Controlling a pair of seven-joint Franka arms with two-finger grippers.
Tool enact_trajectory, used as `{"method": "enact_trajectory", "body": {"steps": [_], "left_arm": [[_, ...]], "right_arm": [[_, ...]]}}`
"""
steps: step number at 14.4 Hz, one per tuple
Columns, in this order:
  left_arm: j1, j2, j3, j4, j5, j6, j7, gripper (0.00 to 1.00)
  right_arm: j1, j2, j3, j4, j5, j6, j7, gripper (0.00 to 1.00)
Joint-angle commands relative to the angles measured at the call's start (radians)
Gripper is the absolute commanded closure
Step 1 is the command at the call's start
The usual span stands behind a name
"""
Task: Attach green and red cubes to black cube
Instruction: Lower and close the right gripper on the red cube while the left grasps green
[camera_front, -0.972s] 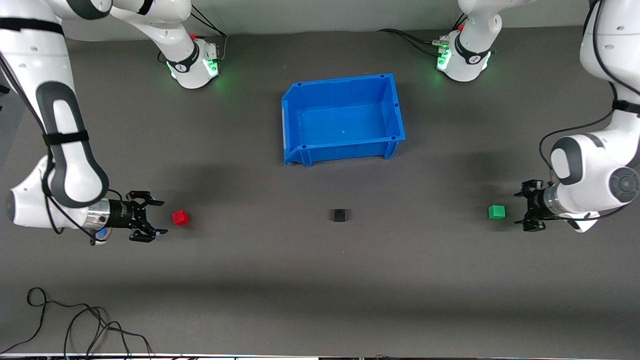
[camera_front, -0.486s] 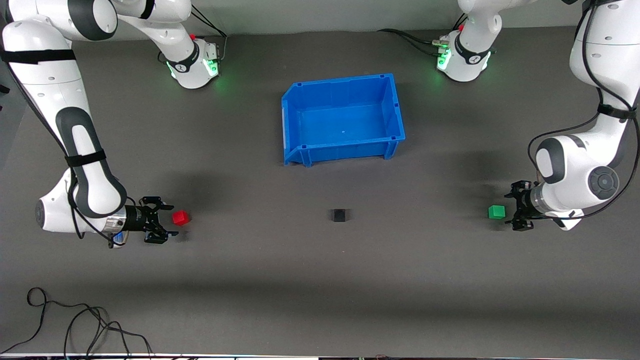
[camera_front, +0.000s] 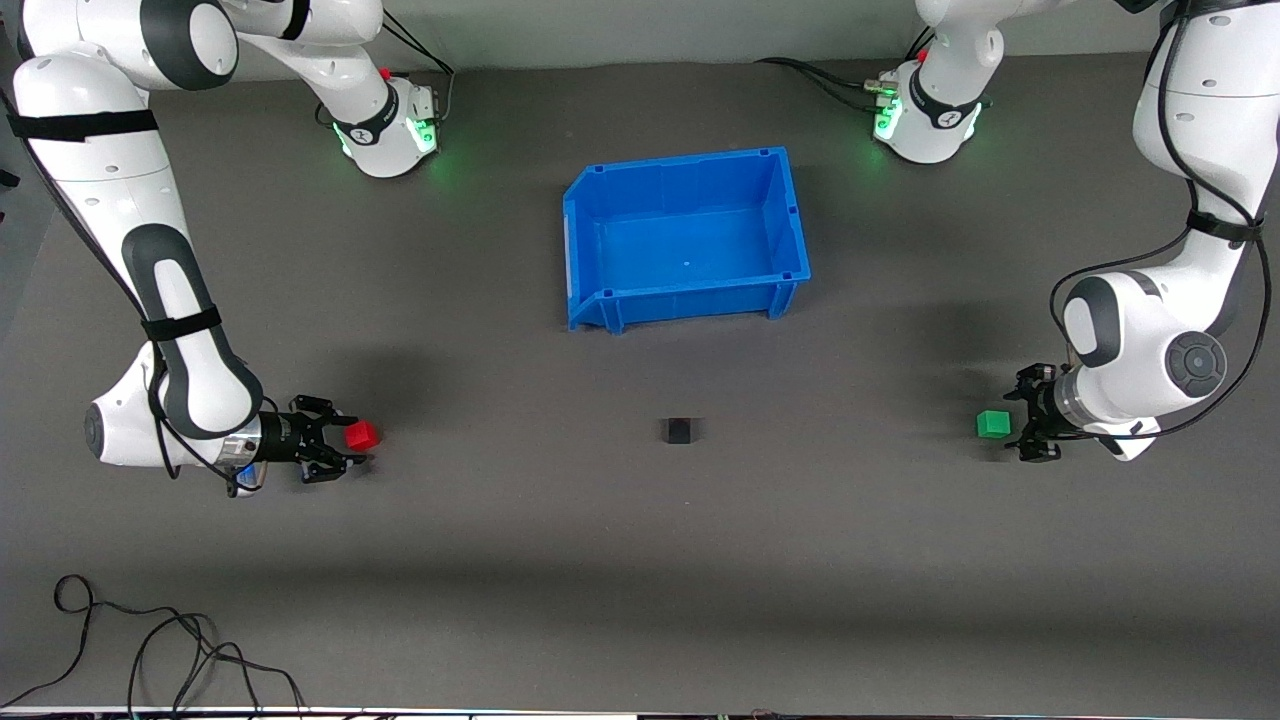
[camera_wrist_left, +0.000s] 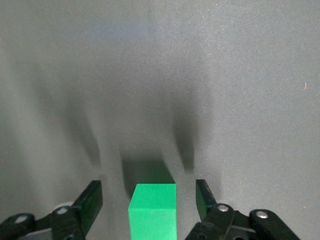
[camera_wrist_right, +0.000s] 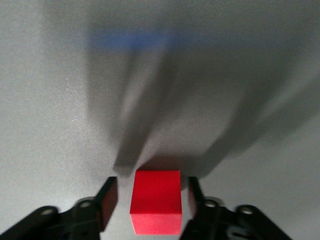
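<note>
The red cube (camera_front: 362, 435) lies on the grey mat toward the right arm's end. My right gripper (camera_front: 345, 438) is low at the mat, open, its fingers either side of the cube with narrow gaps; in the right wrist view the gripper (camera_wrist_right: 151, 184) frames the red cube (camera_wrist_right: 156, 209). The green cube (camera_front: 992, 423) lies toward the left arm's end. My left gripper (camera_front: 1016, 424) is open and low beside it; in the left wrist view the gripper (camera_wrist_left: 148, 192) straddles the green cube (camera_wrist_left: 152, 212) with wide gaps. The black cube (camera_front: 679, 430) sits alone midway between them.
An open blue bin (camera_front: 590, 240) stands farther from the front camera than the black cube, between the two arm bases. A loose black cable (camera_front: 150, 650) lies at the mat's near edge toward the right arm's end.
Both grippers have come down toward their cubes. The right gripper's fingers now flank the red cube; the left gripper has closed in on the green cube. No cube has moved.
</note>
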Motion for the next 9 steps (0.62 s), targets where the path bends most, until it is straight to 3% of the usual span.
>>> {"method": "enact_trajectory", "body": {"steps": [1,2,7,8,9], "left_arm": [[-0.010,0.009,0.007,-0.017,-0.007,0.043,0.001,0.17],[-0.011,0.009,0.007,-0.017,-0.007,0.043,0.002,0.17],[-0.024,0.004,0.003,-0.019,-0.007,0.031,0.002,0.48],[-0.024,0.001,0.003,-0.019,-0.007,0.028,0.002,0.57],[-0.024,0.001,0.005,-0.020,-0.007,0.028,0.002,0.77]], "right_arm": [[0.002,0.006,-0.001,0.025,0.029,-0.007,-0.026,0.70],[0.001,0.006,-0.001,0.030,0.029,-0.010,-0.026,0.72],[0.002,-0.013,-0.001,0.103,0.031,-0.096,0.035,0.75],[0.004,-0.013,-0.003,0.129,0.029,-0.132,0.061,0.75],[0.005,-0.013,-0.003,0.145,0.029,-0.148,0.079,0.75]]}}
